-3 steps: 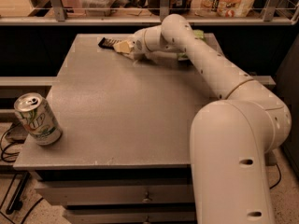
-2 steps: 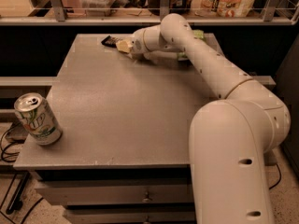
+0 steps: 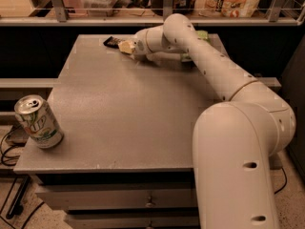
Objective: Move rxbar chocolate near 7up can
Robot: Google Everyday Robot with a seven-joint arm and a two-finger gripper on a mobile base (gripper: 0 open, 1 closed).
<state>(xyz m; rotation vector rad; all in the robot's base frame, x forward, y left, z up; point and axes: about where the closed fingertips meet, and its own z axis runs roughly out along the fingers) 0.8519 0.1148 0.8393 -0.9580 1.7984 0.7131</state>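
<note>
The big cream-white robot arm reaches from the near right corner across the grey, square-topped table to its far edge. Behind its forearm only slivers of a green chip bag show. The white and green 7up can, silver-topped with its tab up, stands upright at the near left corner of the table, close to the edge. The gripper, with its pale yellowish tip, lies low over the far side of the tabletop, right against the rxbar chocolate, a small flat black wrapped bar lying just to the left of it near the far edge. The bar and the can are well apart, at the far and near ends of the table, so by my reading the task is at its very start: the pickup is in hand, and the whole carry across the table and the set-down beside the can are left to do. The gripper is closed, but I cannot tell whether it is clamped on the bar; it touches or nearly touches it.
</note>
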